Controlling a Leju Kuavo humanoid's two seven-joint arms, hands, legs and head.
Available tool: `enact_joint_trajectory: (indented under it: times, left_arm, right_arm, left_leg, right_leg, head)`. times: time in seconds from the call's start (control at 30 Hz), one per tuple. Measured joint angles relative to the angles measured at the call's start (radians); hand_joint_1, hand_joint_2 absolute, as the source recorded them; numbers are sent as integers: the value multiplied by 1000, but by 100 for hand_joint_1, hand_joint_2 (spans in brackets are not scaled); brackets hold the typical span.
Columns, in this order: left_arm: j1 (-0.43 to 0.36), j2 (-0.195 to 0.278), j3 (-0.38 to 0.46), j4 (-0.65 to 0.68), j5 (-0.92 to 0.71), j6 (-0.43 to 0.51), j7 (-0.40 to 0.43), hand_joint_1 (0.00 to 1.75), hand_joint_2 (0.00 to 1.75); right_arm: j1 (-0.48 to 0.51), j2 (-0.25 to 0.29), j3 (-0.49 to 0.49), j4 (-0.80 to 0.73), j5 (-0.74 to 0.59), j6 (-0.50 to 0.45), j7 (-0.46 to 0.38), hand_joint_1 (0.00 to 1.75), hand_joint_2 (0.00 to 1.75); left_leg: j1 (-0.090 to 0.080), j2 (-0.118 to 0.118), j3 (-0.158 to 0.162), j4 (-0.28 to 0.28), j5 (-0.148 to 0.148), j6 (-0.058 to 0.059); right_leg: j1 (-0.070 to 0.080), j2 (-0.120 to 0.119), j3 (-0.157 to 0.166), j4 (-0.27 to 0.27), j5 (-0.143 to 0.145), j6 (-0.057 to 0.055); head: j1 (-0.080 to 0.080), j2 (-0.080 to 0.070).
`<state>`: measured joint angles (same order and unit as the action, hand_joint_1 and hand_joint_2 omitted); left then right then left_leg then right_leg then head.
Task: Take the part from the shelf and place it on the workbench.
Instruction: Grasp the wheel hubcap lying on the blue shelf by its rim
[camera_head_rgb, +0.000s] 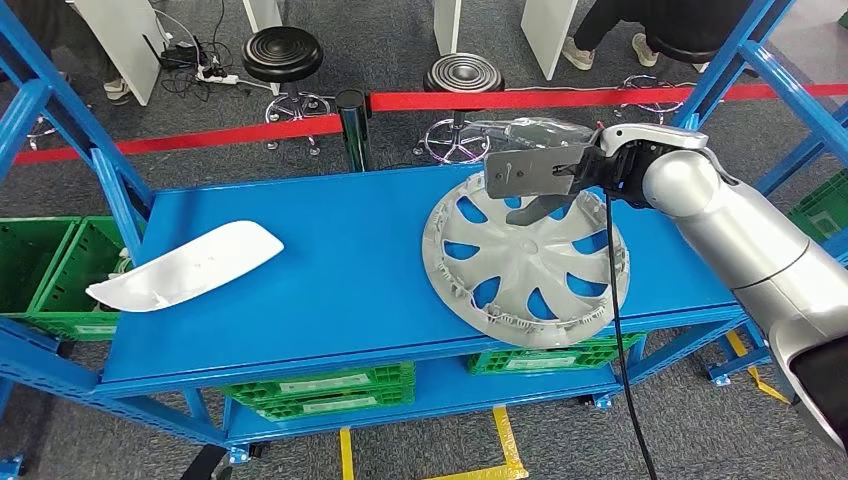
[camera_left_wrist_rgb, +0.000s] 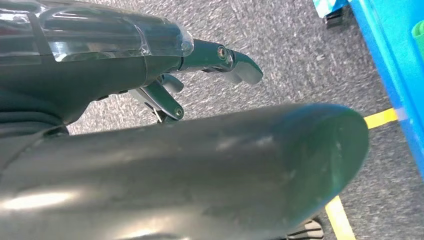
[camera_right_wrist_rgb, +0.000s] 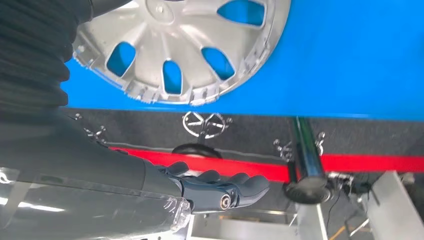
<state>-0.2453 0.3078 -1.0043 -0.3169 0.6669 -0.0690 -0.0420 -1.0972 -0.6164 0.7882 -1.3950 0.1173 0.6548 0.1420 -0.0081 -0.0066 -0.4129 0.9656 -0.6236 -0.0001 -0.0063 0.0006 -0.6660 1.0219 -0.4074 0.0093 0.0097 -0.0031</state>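
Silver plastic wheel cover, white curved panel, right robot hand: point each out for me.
Silver plastic wheel cover (camera_head_rgb: 535, 275): head view, on a spoke near the hub.
White curved panel (camera_head_rgb: 190, 265): head view, its middle.
Right robot hand (camera_head_rgb: 535, 180): head view, its back, over the cover's far rim.

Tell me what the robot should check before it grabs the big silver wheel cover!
1. Wheel cover lies flat on the blue shelf: ok.
2. Right robot hand is empty, with its fingers apart: ok.
3. Fingers are around the cover's rim: not ok. They reach out past the shelf's far edge and are apart from the cover.
4. Left robot hand is out of the way: ok. It hangs over the carpet and holds nothing.
5. White part is well apart from the cover: ok.
6. Free spot on the workbench: cannot tell.
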Motion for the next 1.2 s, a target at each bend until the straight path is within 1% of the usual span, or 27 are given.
enact_joint_trajectory:
  times: [0.1, 0.2, 0.3, 0.47, 0.53, 0.7, 0.77, 0.93, 1.1, 1.2]
  left_arm:
    - [-19, -6, 9, -1, -17, 4, 26, 0, 0]
    - [-31, -14, 16, -2, -36, 4, 57, 0, 0]
    - [-32, -22, 23, -2, -46, 2, 60, 0, 0]
    - [-32, -35, 39, -2, -53, -1, 48, 0, 0]
    - [-32, -39, 43, -3, -56, -6, 35, 0, 0]
    - [-32, -47, 50, -4, -62, -27, -4, 0, 0]
    - [-32, -48, 51, -4, -63, -31, -11, 0, 0]
    - [-33, -55, 62, -6, -64, -29, -15, 0, 0]
    - [-29, -58, 66, -7, -64, -21, -16, 0, 0]
    - [-26, -56, 66, -7, -64, -21, -17, 0, 0]
  right_arm:
    - [3, 9, 7, -6, -28, 41, 36, 0, 175]
    - [30, 17, 23, -35, -100, 77, 129, 0, 175]
    - [66, 16, 45, -76, -186, 93, 223, 0, 175]
    - [106, -4, 85, -162, -263, 77, 367, 0, 175]
    - [106, -13, 104, -192, -280, 71, 368, 0, 175]
    - [63, -32, 137, -197, -277, 82, 265, 0, 175]
    - [51, -38, 147, -195, -270, 86, 244, 0, 175]
    - [27, -40, 169, -194, -282, 75, 255, 0, 175]
    - [19, -38, 193, -205, -304, 51, 304, 0, 175]
    - [12, -38, 205, -205, -286, 57, 264, 0, 175]
  left_leg:
    - [0, 0, 0, 0, 0, 0]
    - [0, 0, 1, 0, 0, 0]
    - [0, 0, 1, 0, 0, 0]
    - [0, -1, 1, 0, 0, 0]
    - [0, 0, 1, 0, 0, 0]
    - [-1, -1, 1, 0, 0, 0]
    - [-1, -1, 1, 0, 0, 0]
    - [-1, 1, 1, 0, 0, 0]
    - [-3, 2, 0, 3, 0, 0]
    - [-5, 4, -2, 6, 1, 2]
  right_leg:
    - [0, -1, 1, 0, 0, 0]
    - [0, 0, 1, 0, 0, 0]
    - [0, 0, 1, 0, 0, 0]
    - [0, 0, 1, -1, 0, 0]
    - [0, 0, 2, -1, 0, 0]
    - [0, -1, 3, -2, 0, 0]
    - [0, -1, 3, -2, 0, 0]
    - [-1, 0, 3, -2, 0, 0]
    - [-4, -1, 4, -5, 3, 3]
    - [-7, -1, 4, -7, 7, 9]
  head:
    - [0, 0]
    - [0, 0]
    - [1, 0]
    - [2, 0]
    - [2, 0]
    - [2, 0]
    - [2, 0]
    - [2, 0]
    - [1, 0]
    - [0, 0]
